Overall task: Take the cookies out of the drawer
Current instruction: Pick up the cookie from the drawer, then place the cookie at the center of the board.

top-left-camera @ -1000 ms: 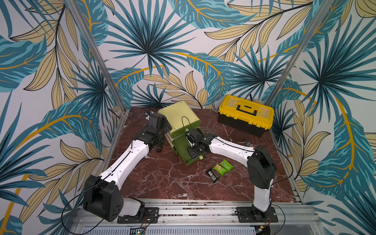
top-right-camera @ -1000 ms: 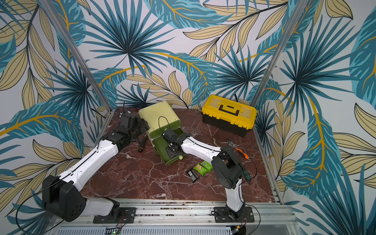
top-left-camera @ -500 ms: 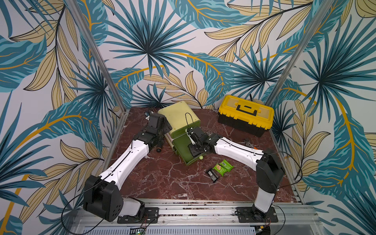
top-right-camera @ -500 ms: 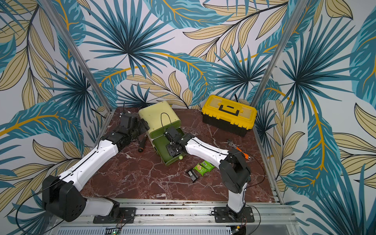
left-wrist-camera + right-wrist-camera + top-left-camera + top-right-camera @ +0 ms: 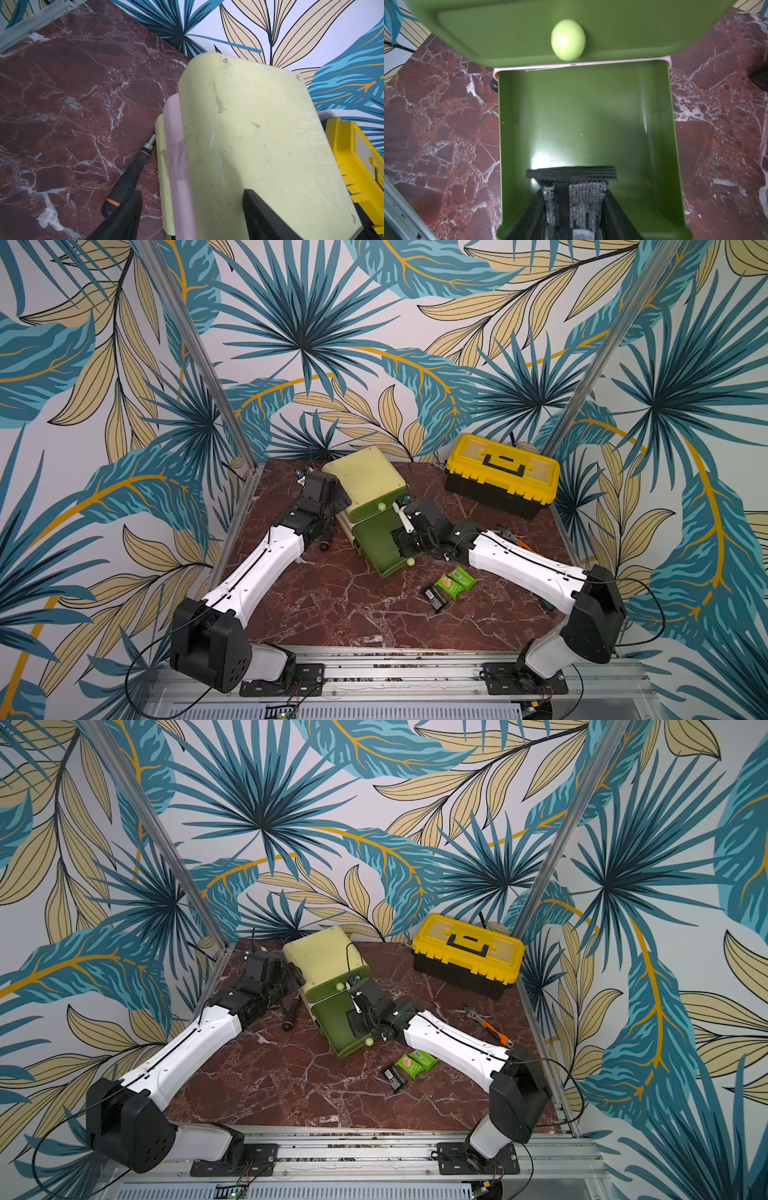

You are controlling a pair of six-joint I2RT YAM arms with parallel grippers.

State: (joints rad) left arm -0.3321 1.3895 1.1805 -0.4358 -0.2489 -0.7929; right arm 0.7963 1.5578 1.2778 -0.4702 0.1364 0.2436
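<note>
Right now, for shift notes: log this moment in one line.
right gripper: shut on black cookie packet over open drawer | left gripper: open by cabinet | table: three cookies

A yellow tool box [image 5: 500, 475] with a black handle and a black bottom stands shut on a dark red stone table [image 5: 332, 614] with white lines in it. Just behind the tool box is a wall [image 5: 303, 344] with big blue and tan leaves on it. A shiny metal post [image 5: 598, 352] goes up close beside the tool box. Another post [image 5: 191, 348] is far off to its left. Near the front of the tool box lies a wrench [image 5: 492, 1031] with an orange handle. Well apart from the tool box, to its left, a black screwdriver [image 5: 128, 178] with an orange ring and a silver tip lies flat.
</note>
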